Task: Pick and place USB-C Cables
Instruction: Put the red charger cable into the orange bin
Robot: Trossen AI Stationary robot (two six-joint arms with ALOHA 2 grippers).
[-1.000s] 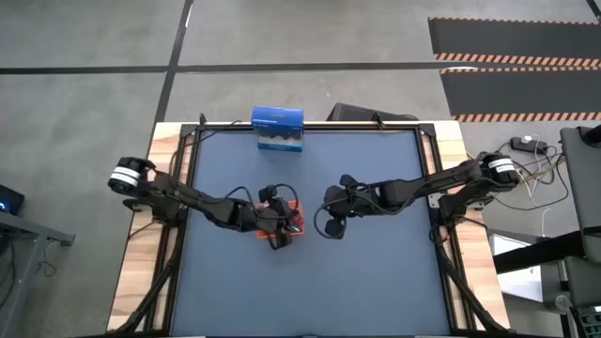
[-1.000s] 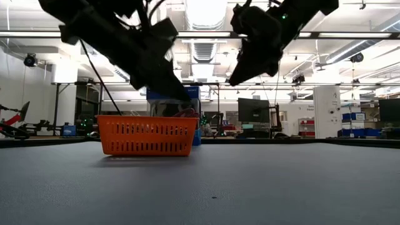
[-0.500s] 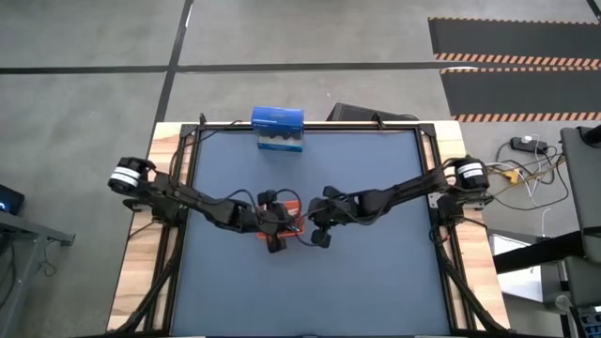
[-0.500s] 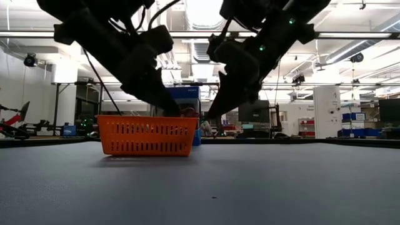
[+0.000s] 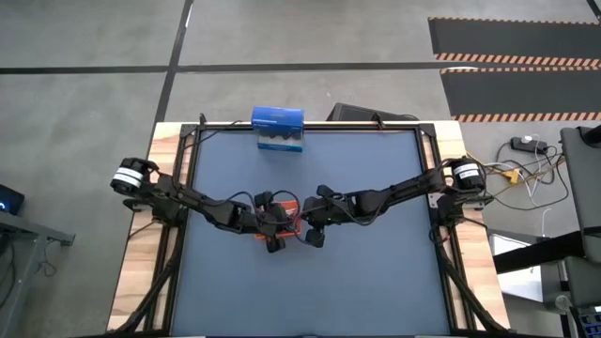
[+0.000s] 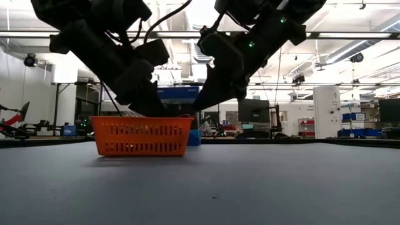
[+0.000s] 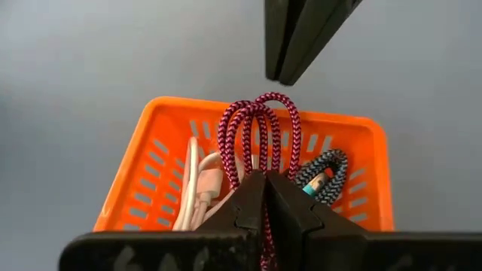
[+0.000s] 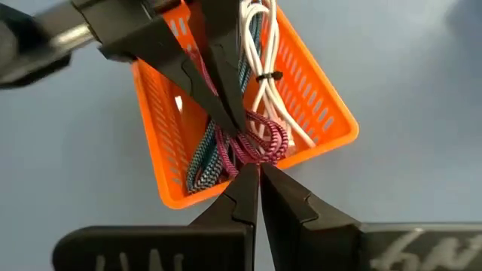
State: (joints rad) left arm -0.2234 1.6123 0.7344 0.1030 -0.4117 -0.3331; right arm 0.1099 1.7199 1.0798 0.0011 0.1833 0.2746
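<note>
**Spotter:** High view puts both your arms meeting at the middle of the table [image 5: 376, 272], over the orange tray [image 5: 291, 208]. Your left gripper [image 5: 273, 223] comes in from nine o'clock, your right gripper [image 5: 305, 225] from three o'clock.

**Second:** And the cables?

**Spotter:** Look at your left wrist view. The red cable [image 7: 260, 132] stands looped up inside the tray [image 7: 162, 132], and your left gripper [image 7: 265, 197] has its fingers pressed together on the lower strands of that bundle. The white cable [image 7: 197, 187] lies just beside it in the tray, the teal-green cable [image 7: 325, 170] on its other side.

**Second:** Your right gripper?

**Spotter:** Your right wrist view shows it [image 8: 254, 175] with fingertips drawn together, only a thin slit between them, right at the looped end of the red cable [image 8: 260, 141] where it stands up in the tray. You cannot tell whether it has hold of a strand. The left gripper's [image 8: 226, 113] closed tips pinch the same bundle just beyond. White [image 8: 260, 45] and teal-green [image 8: 203, 162] cables lie inside.

**Second:** Low view?

**Spotter:** Both grippers dip to the tray [image 6: 140, 135] from above, left gripper [image 6: 153, 103], right gripper [image 6: 200, 103].
</note>
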